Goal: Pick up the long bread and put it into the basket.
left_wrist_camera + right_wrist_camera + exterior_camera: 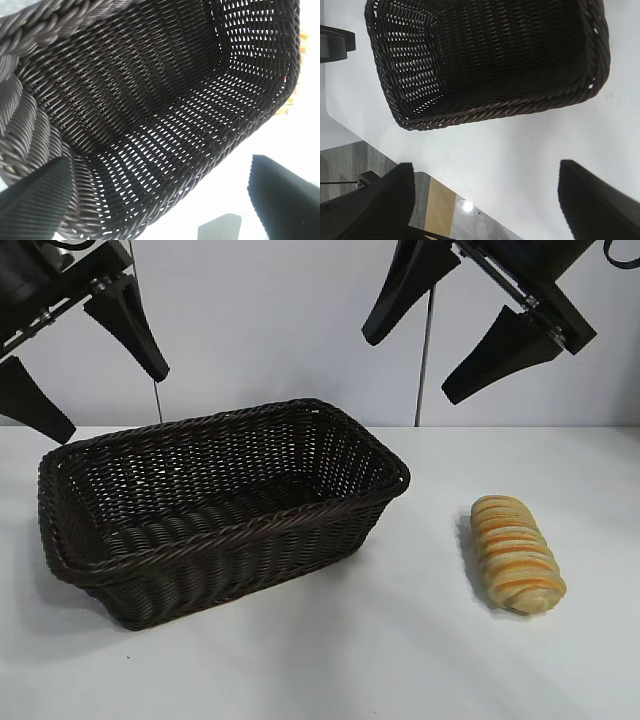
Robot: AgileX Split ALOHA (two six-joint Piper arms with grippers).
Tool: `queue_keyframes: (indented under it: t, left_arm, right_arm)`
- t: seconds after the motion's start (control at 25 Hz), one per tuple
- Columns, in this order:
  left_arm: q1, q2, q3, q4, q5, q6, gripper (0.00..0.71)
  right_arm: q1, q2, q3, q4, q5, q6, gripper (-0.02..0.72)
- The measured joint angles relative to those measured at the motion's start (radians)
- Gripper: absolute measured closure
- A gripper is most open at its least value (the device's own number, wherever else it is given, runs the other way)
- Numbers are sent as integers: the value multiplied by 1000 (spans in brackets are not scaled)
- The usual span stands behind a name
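The long bread (515, 553), a tan loaf with orange-brown stripes, lies on the white table at the right, apart from the basket. The basket (222, 502), dark brown wicker and empty, stands at the left centre; it also shows in the left wrist view (150, 100) and in the right wrist view (485, 55). A sliver of the bread shows past the basket's wall in the left wrist view (294, 92). My left gripper (95, 390) hangs open high above the basket's left end. My right gripper (415, 360) hangs open high above the table, up and left of the bread. Both are empty.
The white table (400, 650) spreads around the basket and bread. In the right wrist view the table's edge (445, 175) shows, with floor beyond it. A grey wall stands behind the table.
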Motion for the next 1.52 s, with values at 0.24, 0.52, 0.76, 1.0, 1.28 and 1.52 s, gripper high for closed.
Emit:
queue_keyframes:
  t: [0.24,0.52,0.76,1.0,1.28,1.52]
  left_arm:
    - [0,0,0,0,0,0,23]
    - [0,0,0,0,0,0,23]
    - [0,0,0,0,-5,0,23]
    - [0,0,0,0,-47,0,23]
    - [0,0,0,-5,-52,-12,23]
    - [0,0,0,-10,-54,-12,23]
  right_arm:
    - [0,0,0,0,0,0,155]
    - [0,0,0,0,0,0,155]
    - [0,0,0,0,0,0,155]
    - [0,0,0,0,0,0,155]
    - [0,0,0,0,0,0,155]
    - [0,0,0,0,0,0,155]
